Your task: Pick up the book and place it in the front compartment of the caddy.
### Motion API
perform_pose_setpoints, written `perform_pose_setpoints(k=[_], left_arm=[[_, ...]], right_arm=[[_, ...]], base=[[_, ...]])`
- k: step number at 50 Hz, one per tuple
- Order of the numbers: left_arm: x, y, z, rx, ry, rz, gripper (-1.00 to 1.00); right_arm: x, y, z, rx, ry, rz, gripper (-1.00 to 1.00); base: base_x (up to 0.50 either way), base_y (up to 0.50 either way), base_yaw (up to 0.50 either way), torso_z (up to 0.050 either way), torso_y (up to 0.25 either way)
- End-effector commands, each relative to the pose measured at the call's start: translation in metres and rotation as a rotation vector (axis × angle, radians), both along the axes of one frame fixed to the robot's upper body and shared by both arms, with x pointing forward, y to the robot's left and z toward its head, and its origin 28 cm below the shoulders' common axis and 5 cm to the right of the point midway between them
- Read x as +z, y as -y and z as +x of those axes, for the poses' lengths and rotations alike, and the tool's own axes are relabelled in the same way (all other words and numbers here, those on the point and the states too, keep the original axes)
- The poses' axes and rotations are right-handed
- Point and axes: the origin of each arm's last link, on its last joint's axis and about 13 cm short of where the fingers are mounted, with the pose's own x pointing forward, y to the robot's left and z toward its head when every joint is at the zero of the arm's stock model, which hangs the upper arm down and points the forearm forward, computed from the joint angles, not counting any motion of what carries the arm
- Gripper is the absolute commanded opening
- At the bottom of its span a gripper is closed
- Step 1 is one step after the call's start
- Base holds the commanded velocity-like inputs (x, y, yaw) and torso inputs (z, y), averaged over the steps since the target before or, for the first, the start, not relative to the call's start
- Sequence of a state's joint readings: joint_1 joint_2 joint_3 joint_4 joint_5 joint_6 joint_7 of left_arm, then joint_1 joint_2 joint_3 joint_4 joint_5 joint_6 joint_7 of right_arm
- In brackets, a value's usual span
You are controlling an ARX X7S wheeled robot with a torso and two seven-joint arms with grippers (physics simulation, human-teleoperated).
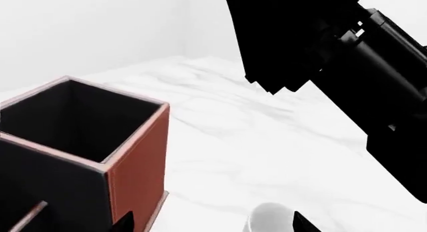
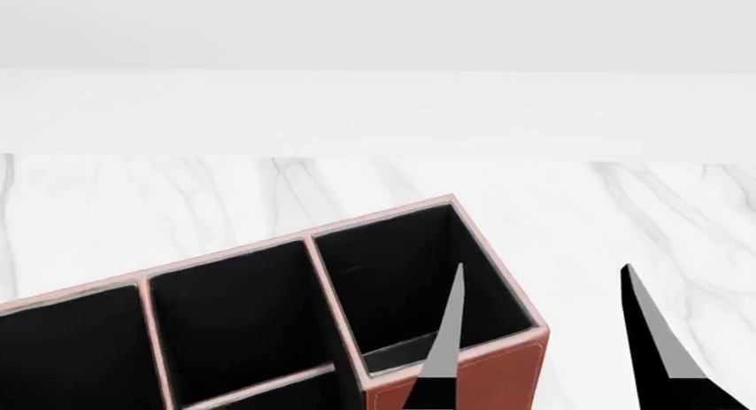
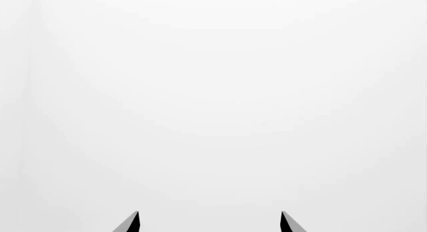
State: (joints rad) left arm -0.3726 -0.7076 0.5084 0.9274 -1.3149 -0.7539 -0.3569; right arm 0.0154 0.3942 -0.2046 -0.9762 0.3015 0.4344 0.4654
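The caddy (image 2: 502,375) is a reddish-brown box with a pale rim and black-lined compartments, low in the head view. Its tall end compartment (image 1: 137,167) also fills the left wrist view's side. My right gripper (image 2: 543,270) is open, with one fingertip over the caddy's end compartment and the other past its wall. In the right wrist view, the right gripper (image 3: 209,219) holds nothing and faces only blank white. My left gripper (image 1: 213,223) is open beside the caddy's outer wall, with nothing held. The book is out of view in every frame.
A white mug (image 1: 270,217) stands on the white marble tabletop (image 1: 267,157), between the left fingertips and further off. A black arm (image 1: 373,66) crosses the left wrist view above the table. A white wall (image 2: 378,109) runs behind the table's far edge.
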Motion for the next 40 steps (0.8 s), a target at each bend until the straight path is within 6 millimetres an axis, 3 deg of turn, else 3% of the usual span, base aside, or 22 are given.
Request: perform_pose_setpoints(k=[1, 40], left_arm=[[0.007, -0.002, 0.005, -0.007, -0.061, 0.132, 1.0], [-0.013, 0.01, 0.004, -0.136, -0.152, 0.475, 1.0]], right_arm=[[0.0, 0.0, 0.0, -0.003, 0.002, -0.002, 1.0], [0.0, -0.001, -0.001, 0.002, 0.002, -0.006, 1.0]], base=[[0.0, 0.0, 0.0, 0.0, 0.0], [0.0, 0.0, 0.0, 0.0, 0.0]])
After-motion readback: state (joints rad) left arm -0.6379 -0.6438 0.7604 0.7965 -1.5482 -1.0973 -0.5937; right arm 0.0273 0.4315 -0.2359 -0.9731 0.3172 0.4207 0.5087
